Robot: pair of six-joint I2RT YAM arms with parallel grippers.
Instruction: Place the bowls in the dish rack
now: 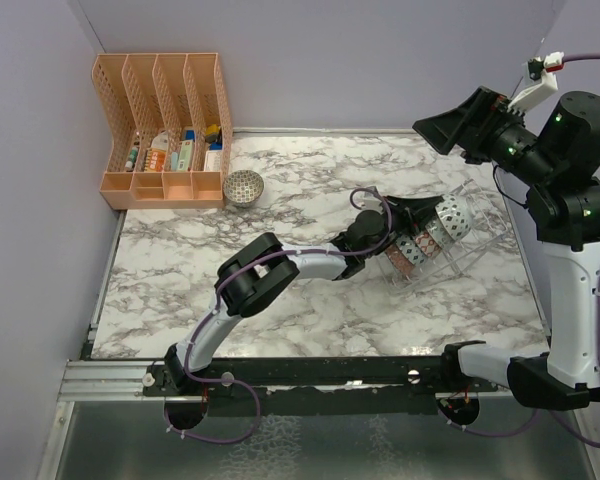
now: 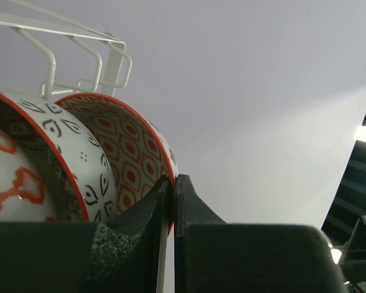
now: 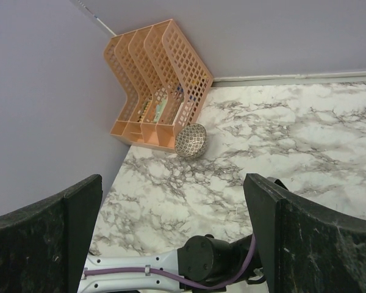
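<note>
- My left gripper [image 2: 172,183] is pinched nearly shut on the rim of the red-patterned bowl [image 2: 131,162]. Only the thin edge of the bowl shows between the two black fingers [image 2: 201,213].
- That bowl stands on edge, its red lattice inside facing my wrist camera, under the wire of the dish rack [image 1: 485,232].
- Just beside it, touching or nearly so, stands a leaf-marked bowl [image 2: 79,162], white outside with black leaf marks and a red rim.
- A third bowl [image 2: 12,189], white with red lines, sits in front of that one at the left edge of the wrist view.
- From above, the bowls form a row on edge inside the rack, which lies at a slant on the right half of the marble table [image 1: 310,320]. My left arm [image 1: 280,270] reaches across the table to the rack.
- I cannot tell whether the bowl I grip rests fully in a slot.
- My right gripper [image 1: 445,130] is raised above the far right of the table, well apart from the rack. Its jaws are spread wide and hold nothing.
- Between its fingers the right wrist camera looks down on the far left corner.
- One grey-patterned bowl [image 1: 244,186] sits alone there on the table, upright, just beside the front right corner of the orange organizer [image 1: 165,130].
</note>
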